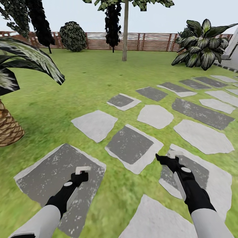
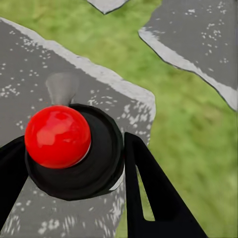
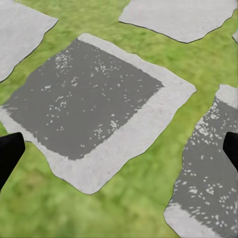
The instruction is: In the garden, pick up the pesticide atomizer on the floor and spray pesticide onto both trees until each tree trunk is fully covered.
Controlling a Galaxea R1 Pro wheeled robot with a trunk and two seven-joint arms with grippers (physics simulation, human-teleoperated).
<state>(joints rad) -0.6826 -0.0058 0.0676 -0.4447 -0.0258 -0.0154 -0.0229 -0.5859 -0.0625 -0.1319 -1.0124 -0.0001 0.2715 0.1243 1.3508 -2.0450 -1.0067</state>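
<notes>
The pesticide atomizer (image 2: 57, 136) sits between the fingers of my left gripper (image 2: 74, 144): a round black body with a glossy red top and a grey nozzle. From the head camera the left gripper (image 1: 81, 174) hovers low over a dark grey slab of the floor (image 1: 43, 178), a small white part of the atomizer (image 1: 82, 170) showing at its tip. My right gripper (image 1: 166, 158) is open and holds nothing, over another slab (image 1: 211, 178). One tree (image 1: 125, 36) with a bare pale trunk stands far ahead on the lawn.
Grey stone slabs (image 1: 132, 143) run through the grass toward the right. A scaly brown palm stump (image 1: 8, 129) stands close on the left. A broad-leaved plant (image 1: 198, 46) is at the back right, and a round bush (image 1: 73, 36) and a slim dark tree (image 1: 112, 23) stand by the wooden fence (image 1: 148, 41).
</notes>
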